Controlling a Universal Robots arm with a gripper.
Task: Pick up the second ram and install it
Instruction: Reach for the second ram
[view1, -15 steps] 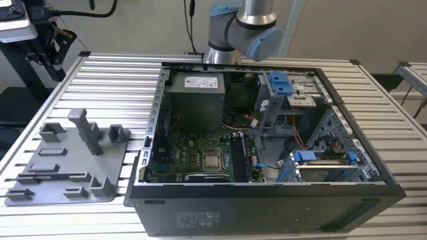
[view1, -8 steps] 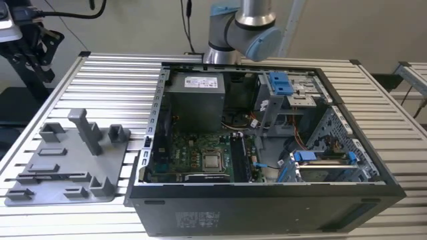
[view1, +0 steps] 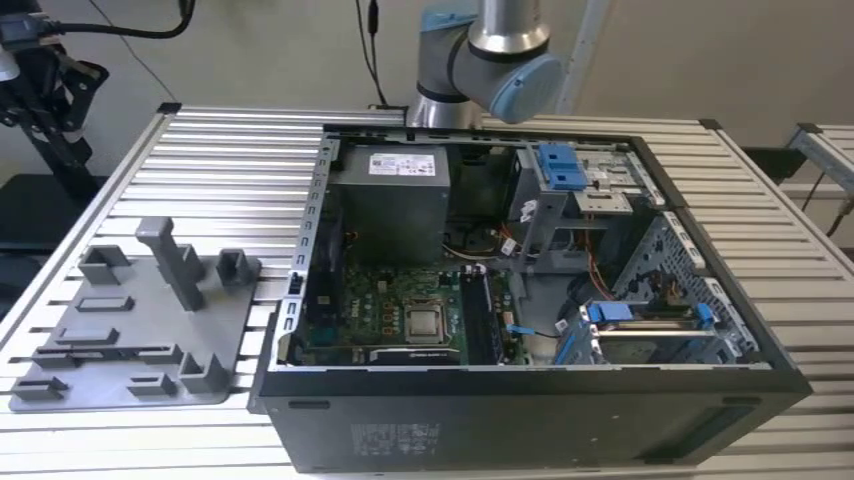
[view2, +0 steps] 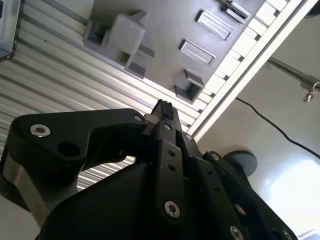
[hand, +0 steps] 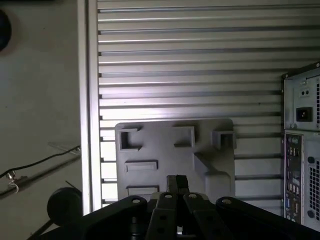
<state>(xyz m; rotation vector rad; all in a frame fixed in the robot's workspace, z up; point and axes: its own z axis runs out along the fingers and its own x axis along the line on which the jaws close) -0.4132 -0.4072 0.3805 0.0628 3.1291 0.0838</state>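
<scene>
In both wrist views my gripper (view2: 163, 109) (hand: 177, 182) hangs high above the grey holder tray (hand: 210, 160), its black fingertips pressed together with nothing between them. The exterior view has the tray (view1: 234, 330) lying on the slatted table at the exterior view's left of the open computer case (view1: 534, 420). A slim dark strip (view1: 114, 352) lies in the tray's long front slot; I cannot tell whether it is the second ram. On the motherboard (view1: 387, 300) dark upright strips (view1: 481, 318) stand in the memory slots beside the processor. My arm's elbow (view1: 481, 60) rises behind the case.
A grey power-supply box (view1: 390, 200) and blue-tabbed drive bays (view1: 567, 170) fill the case's far side. The case's rear panel (hand: 300, 165) borders the tray. Past the table edge (hand: 87, 125) are floor, a cable (hand: 35, 165) and a black stand (view1: 40, 90).
</scene>
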